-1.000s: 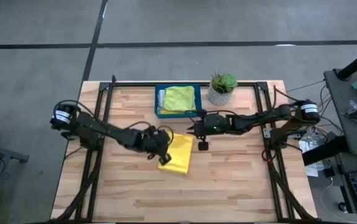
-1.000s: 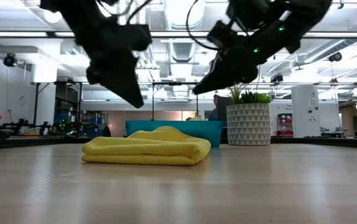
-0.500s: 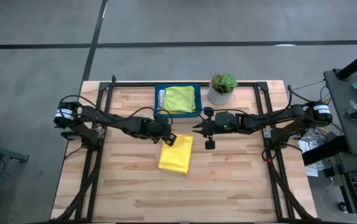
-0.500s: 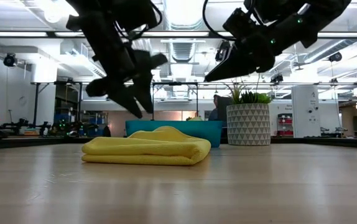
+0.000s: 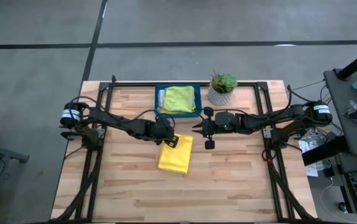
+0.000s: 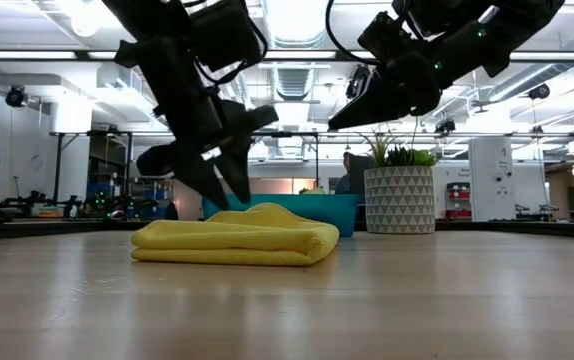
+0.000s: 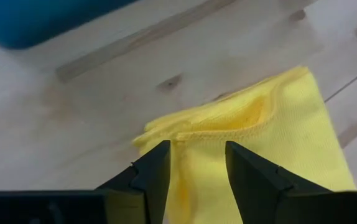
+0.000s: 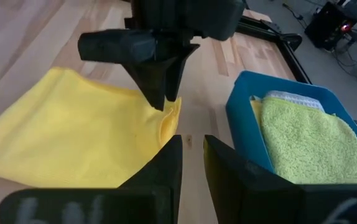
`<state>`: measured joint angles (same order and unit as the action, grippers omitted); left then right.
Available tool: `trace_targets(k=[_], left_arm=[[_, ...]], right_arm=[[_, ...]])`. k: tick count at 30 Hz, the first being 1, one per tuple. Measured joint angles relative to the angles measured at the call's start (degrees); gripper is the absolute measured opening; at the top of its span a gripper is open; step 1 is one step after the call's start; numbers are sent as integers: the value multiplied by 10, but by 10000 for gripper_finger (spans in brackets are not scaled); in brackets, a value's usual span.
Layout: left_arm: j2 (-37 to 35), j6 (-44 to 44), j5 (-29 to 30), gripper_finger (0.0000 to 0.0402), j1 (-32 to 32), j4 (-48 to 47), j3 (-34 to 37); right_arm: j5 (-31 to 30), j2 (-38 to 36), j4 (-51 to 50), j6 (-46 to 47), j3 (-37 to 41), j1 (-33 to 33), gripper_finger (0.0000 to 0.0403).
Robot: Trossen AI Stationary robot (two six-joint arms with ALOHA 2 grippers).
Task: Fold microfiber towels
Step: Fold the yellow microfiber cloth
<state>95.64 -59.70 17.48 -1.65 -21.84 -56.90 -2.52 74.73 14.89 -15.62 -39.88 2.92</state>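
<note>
We see the left gripper poised over the far corner of a folded yellow towel, its two fingers spread with a clear gap between them and nothing in their hold. In the left wrist view the towel's hemmed corner lies on the table just ahead of the parted fingers. In the low view the same gripper points down at the towel, its tips just above the cloth's raised back fold; we cannot tell whether they touch it.

The right gripper hangs in the air just beyond the towel's far edge, between the towel and the tray. Its fingers stand close together, a narrow slit between them, holding nothing. From its wrist camera we look past them at the left gripper coming down on the yellow towel's corner.

The yellow towel lies folded to a rectangle near the middle of the wooden table. A lime green towel sits folded in the blue tray at the table's far edge, with a pale cloth edge showing under it. A potted plant stands just beside the tray.
</note>
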Motion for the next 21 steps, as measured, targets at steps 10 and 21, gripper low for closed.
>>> trace_targets(k=[10,21], left_arm=[[0,-15,-27,138,-5,-4,5],[0,-7,-50,138,-8,9,7]], right_arm=[[0,2,0,-4,0,0,58],[0,3,0,-7,0,0,59]])
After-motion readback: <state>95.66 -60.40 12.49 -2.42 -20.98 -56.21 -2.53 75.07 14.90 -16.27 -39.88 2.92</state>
